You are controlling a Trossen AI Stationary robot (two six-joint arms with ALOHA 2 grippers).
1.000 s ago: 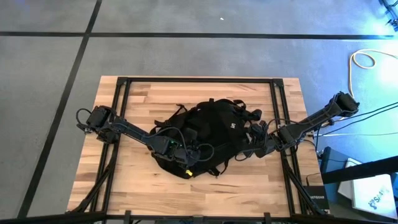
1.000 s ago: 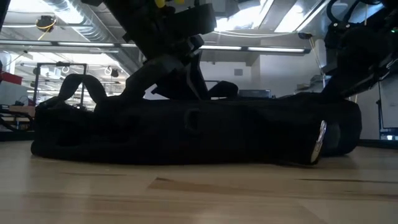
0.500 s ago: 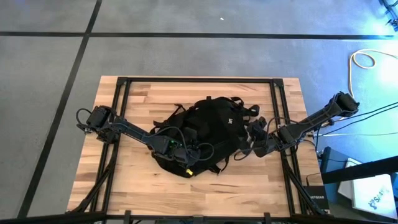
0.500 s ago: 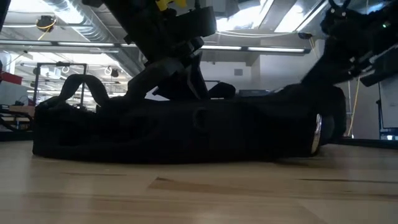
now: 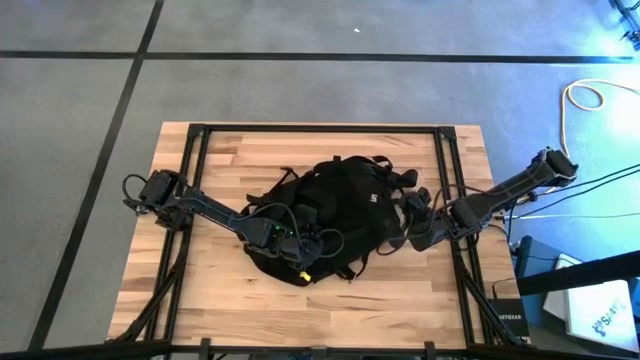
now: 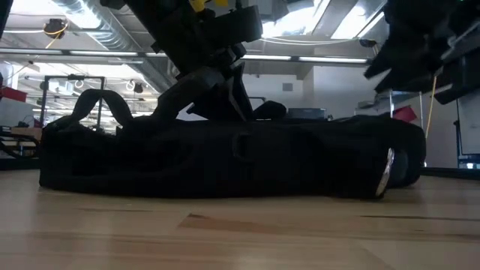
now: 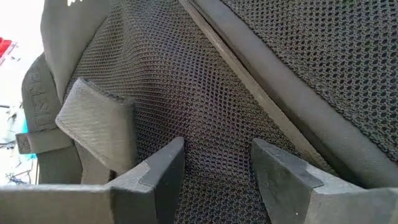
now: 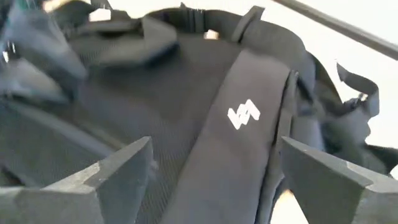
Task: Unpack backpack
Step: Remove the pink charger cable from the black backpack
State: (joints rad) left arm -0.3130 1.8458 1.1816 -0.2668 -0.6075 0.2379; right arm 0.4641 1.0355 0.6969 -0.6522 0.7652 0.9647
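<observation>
backpack [image 5: 340, 205] between both hands, left hand [image 5: 312, 245] on it, right hand [image 5: 412, 222] beside

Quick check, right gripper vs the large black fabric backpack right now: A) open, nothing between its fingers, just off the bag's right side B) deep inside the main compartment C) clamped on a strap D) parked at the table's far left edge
A: the right gripper has its fingers spread wide with only air between them, facing the large black fabric backpack and its white logo.
</observation>
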